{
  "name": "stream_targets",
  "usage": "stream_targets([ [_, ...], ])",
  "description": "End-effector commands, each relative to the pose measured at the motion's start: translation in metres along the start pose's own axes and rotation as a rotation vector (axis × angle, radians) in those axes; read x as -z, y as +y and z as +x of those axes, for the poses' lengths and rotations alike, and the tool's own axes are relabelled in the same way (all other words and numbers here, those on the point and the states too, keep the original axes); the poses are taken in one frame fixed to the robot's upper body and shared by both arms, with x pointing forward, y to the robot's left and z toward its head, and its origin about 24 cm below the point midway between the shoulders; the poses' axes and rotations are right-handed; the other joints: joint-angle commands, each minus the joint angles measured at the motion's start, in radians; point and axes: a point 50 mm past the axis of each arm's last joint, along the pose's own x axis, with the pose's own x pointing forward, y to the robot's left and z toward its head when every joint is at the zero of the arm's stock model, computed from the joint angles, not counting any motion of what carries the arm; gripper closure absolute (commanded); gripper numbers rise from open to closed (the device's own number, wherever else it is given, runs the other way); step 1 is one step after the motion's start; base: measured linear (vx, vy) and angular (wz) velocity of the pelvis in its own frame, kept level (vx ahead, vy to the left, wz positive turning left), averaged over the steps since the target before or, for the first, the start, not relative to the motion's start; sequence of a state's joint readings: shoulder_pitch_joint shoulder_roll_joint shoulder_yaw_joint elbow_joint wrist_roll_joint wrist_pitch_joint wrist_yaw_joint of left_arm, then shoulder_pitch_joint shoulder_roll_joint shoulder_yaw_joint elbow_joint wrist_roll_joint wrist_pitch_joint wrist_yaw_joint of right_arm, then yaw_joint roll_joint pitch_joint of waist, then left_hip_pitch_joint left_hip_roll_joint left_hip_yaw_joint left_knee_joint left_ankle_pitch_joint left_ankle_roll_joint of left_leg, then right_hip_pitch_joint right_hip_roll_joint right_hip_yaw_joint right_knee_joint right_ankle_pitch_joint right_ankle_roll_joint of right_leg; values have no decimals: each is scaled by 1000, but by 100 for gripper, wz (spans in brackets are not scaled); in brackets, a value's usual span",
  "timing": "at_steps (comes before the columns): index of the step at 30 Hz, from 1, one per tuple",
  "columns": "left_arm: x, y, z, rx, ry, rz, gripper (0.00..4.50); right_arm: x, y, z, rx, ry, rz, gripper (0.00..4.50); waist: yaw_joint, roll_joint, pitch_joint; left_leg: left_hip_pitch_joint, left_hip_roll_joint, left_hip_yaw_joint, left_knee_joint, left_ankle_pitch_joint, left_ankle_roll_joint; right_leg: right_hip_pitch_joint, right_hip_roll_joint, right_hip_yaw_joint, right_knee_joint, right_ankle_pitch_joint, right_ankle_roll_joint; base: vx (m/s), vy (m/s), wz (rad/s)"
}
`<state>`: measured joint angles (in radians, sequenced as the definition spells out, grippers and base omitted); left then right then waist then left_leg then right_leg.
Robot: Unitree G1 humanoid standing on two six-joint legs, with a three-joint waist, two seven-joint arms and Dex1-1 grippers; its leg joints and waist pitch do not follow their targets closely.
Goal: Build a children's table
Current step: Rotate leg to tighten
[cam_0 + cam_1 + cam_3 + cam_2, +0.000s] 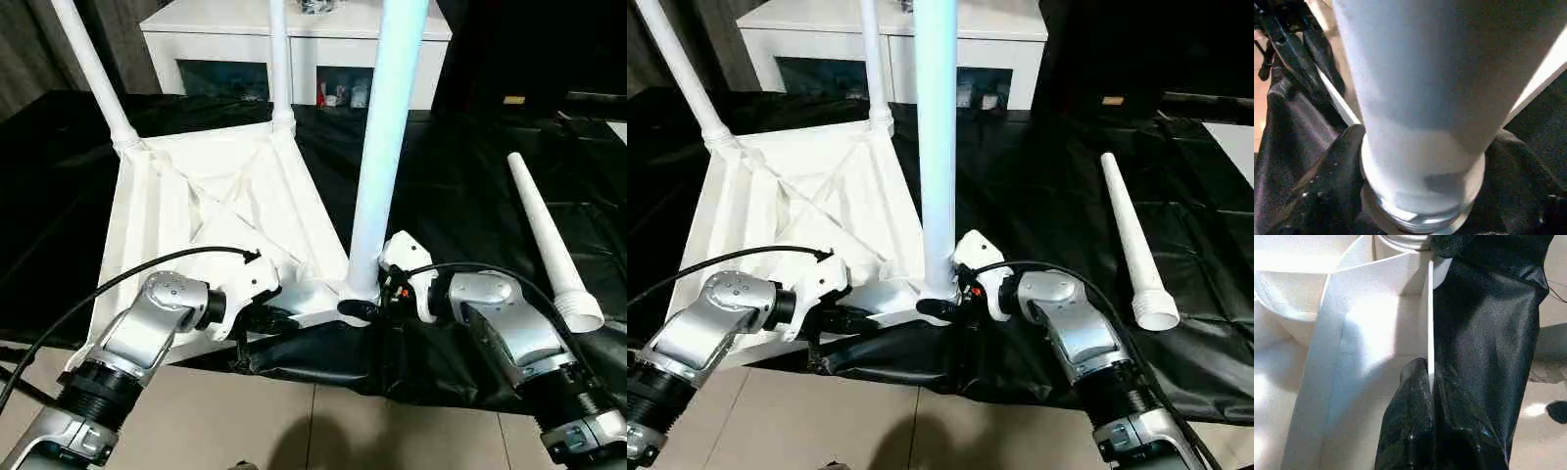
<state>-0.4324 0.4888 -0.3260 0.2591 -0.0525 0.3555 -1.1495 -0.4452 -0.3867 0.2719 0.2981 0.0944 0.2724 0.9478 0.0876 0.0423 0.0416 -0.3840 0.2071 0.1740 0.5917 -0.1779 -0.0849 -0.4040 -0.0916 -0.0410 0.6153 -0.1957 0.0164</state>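
The children's table top (216, 196) lies upside down, ribbed side up, at the front edge of the black-covered work table (470, 176). Three white legs stand in its corner sockets: one far left (93, 73), one at the far corner (279, 69), and one at the near right corner (387, 147). My left gripper (279, 318) is shut on the top's thin near rim (1430, 308), one black finger on each side. The fingers (1337, 181) of my right gripper (364, 308) are closed around the base of the near right leg (1420, 98), just above its socket.
A fourth white leg (549, 240) lies loose on the black cover to the right, wide end toward me. A white cabinet (294, 39) with glass doors stands behind the work table. Below the table's front edge is tiled floor (313, 431).
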Motion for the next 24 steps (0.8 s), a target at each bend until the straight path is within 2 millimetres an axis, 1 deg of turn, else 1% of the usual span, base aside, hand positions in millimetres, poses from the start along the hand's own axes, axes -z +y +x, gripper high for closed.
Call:
stream_targets([
  [1,-13,-4,3,53,-60,31,450,3,-3,2,29,26,-7,132,-6,-3,-66,16,9,5,-64,-151,37,50,-29,25,-54,-11,-255,0,0,0],
  [2,-13,-4,3,51,-59,30,450,4,-3,3,40,26,-3,132,-6,-4,-66,16,9,5,-64,-152,38,50,-29,25,-55,-14,-255,0,0,0],
  [3,-13,-4,3,46,-61,27,450,5,-4,4,63,23,11,142,-6,-3,-65,18,10,5,-65,-163,36,49,-30,25,-56,-29,-255,0,0,0],
  [4,-13,-3,3,36,-64,21,450,6,-6,6,92,19,30,164,-7,-3,-65,19,10,5,-65,-166,35,48,-30,25,-57,-35,-256,0,0,0],
  [6,-13,-1,4,22,-66,15,450,7,-7,8,118,18,49,168,-10,-3,-63,17,10,3,-68,-177,27,50,-30,25,-58,-57,-252,0,0,0],
  [7,-13,-1,4,15,-68,12,450,8,-7,10,136,17,61,173,-13,-3,-64,18,10,3,-68,-184,23,49,-30,25,-58,-66,-250,0,0,0],
  [8,-14,4,7,-32,-77,-6,450,11,-11,15,223,10,118,176,-17,-3,-63,17,9,3,-69,-186,20,49,-29,25,-59,-70,-249,0,0,0],
  [9,-15,9,10,-88,-87,-27,450,14,-15,19,322,8,177,178,-26,-2,-62,16,6,4,-70,-189,14,45,-29,26,-60,-78,-251,0,0,0],
  [10,-16,13,13,-137,-92,-44,450,16,-17,23,402,8,226,178,-28,-5,-61,16,6,2,-72,-195,4,48,-29,25,-63,-97,-247,0,0,0],
  [11,-17,17,15,-181,-93,-58,450,19,-18,26,463,10,266,178,-32,-5,-62,14,4,1,-72,-196,-2,50,-30,24,-62,-110,-244,0,0,0],
  [12,-17,22,18,-238,-91,-76,450,21,-18,30,533,11,313,178,-37,-4,-60,19,4,1,-75,-231,-21,46,-32,25,-70,-179,-227,0,0,0],
  [13,-18,26,21,-291,-88,-94,450,24,-18,33,596,14,358,178,-37,-3,-59,21,6,0,-76,-240,-23,45,-32,25,-73,-194,-221,0,0,0],
  [14,-19,27,22,-310,-86,-101,450,25,-18,35,619,15,375,178,-37,0,-56,25,6,2,-77,-269,-28,36,-33,28,-80,-232,-213,0,0,0],
  [15,-20,30,25,-353,-84,-125,450,26,-18,38,692,20,406,178,-38,-1,-58,22,5,0,-78,-269,-34,41,-33,27,-78,-239,-202,0,0,0],
  [16,-20,30,25,-353,-84,-125,450,26,-18,38,692,20,406,178,-38,-1,-58,22,5,0,-79,-267,-35,40,-33,28,-80,-238,-197,0,0,0],
  [17,-22,35,30,-422,-87,-165,450,27,-17,46,776,24,443,178,-37,2,-60,22,6,-1,-79,-259,-37,40,-33,27,-77,-223,-193,0,0,0],
  [18,-24,36,33,-449,-87,-183,450,26,-15,51,808,22,456,178,-38,1,-58,24,4,1,-79,-263,-42,35,-32,28,-81,-225,-193,0,0,0],
  [19,-24,36,33,-449,-87,-183,450,26,-15,51,808,22,456,178,-38,0,-59,25,3,0,-79,-270,-41,36,-31,27,-81,-232,-192,0,0,0],
  [20,-25,38,37,-471,-86,-198,450,21,-13,60,821,-2,480,178,-36,0,-59,23,3,0,-79,-272,-37,37,-31,27,-82,-230,-187,0,0,0],
  [21,-25,38,37,-472,-85,-198,450,21,-13,61,820,-5,481,178,-36,1,-59,23,3,1,-79,-275,-34,36,-32,28,-82,-231,-185,0,0,0],
  [22,-26,39,39,-480,-82,-200,450,14,-12,67,802,-34,487,178,-34,1,-60,23,4,-1,-79,-278,-31,38,-32,27,-82,-231,-180,0,0,0],
  [23,-26,39,40,-479,-81,-196,450,9,-11,70,781,-62,483,143,-35,-2,-61,21,3,-1,-79,-272,-29,39,-31,26,-81,-224,-178,0,0,0],
  [24,-28,38,41,-470,-88,-190,450,-3,-10,74,747,-110,442,122,-33,-2,-61,20,4,0,-79,-266,-23,39,-32,26,-80,-209,-177,0,0,0],
])
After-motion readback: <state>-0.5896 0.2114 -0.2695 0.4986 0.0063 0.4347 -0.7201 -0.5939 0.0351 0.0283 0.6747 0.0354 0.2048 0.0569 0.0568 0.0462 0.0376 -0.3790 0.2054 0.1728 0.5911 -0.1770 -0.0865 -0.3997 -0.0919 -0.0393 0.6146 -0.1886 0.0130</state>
